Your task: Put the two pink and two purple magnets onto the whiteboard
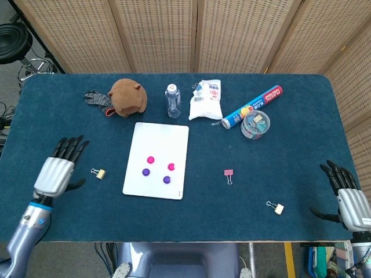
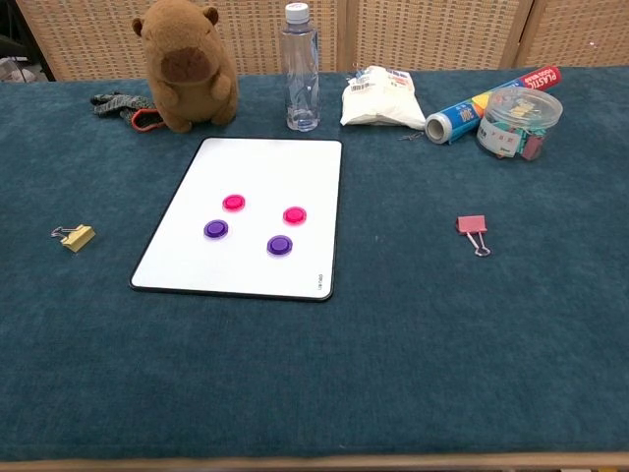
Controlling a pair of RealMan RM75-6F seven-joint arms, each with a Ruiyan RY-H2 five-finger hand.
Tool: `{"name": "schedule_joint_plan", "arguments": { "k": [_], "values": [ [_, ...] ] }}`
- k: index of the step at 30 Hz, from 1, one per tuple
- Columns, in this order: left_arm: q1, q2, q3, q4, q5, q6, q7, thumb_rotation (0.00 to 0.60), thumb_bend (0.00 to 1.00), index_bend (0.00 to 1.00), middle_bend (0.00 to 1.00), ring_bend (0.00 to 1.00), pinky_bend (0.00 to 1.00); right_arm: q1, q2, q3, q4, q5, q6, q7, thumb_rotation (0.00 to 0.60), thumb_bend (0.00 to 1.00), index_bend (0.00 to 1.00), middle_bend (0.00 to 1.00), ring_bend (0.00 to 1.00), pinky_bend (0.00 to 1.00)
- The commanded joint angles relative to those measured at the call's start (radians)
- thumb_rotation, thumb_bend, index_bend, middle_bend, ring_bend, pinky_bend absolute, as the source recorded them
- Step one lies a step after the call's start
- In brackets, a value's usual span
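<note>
Brown capybara plush point(image 2: 184, 62) at back left, dark glove point(image 2: 120, 104) beside it; clear water bottle point(image 2: 301, 69) upright right of the plush; white packet point(image 2: 381, 96) next; blue plastic-wrap roll point(image 2: 488, 99) lying touching a clear jar of clips point(image 2: 518, 122); yellow binder clip point(image 2: 74, 236) far left; pink binder clip point(image 2: 473, 228) right of centre; another yellow clip point(image 1: 276, 207) near the front right; blue tablecloth point(image 2: 442, 334); wicker screen point(image 1: 232, 32) behind.

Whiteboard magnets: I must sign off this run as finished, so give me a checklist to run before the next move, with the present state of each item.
1. Two pink magnets on the whiteboard: ok.
2. Two purple magnets on it: ok.
3. Left robot hand off the board, holding nothing: ok.
4. Right robot hand empty, at table edge: ok.
5. Whiteboard lying flat on the table: ok.
</note>
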Motion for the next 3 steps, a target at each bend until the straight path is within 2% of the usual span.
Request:
{"name": "schedule_joint_plan", "arguments": {
  "k": [1, 3],
  "values": [
    [0.126, 0.067, 0.042, -0.048, -0.006, 0.128, -0.059, 0.600, 0.11, 0.00, 0.00, 0.00, 0.00, -0.003, 0.000, 0.005, -0.014, 0.010, 0.007, -0.024, 0.600, 0.00, 0.00, 0.00, 0.00, 0.00],
    [0.150, 0.074, 0.044, -0.053, -0.010, 0.149, -0.070, 0.600, 0.11, 0.00, 0.00, 0.00, 0.00, -0.004, 0.001, 0.007, -0.018, 0.011, 0.012, -0.030, 0.600, 0.00, 0.00, 0.00, 0.00, 0.00]
  ]
}}
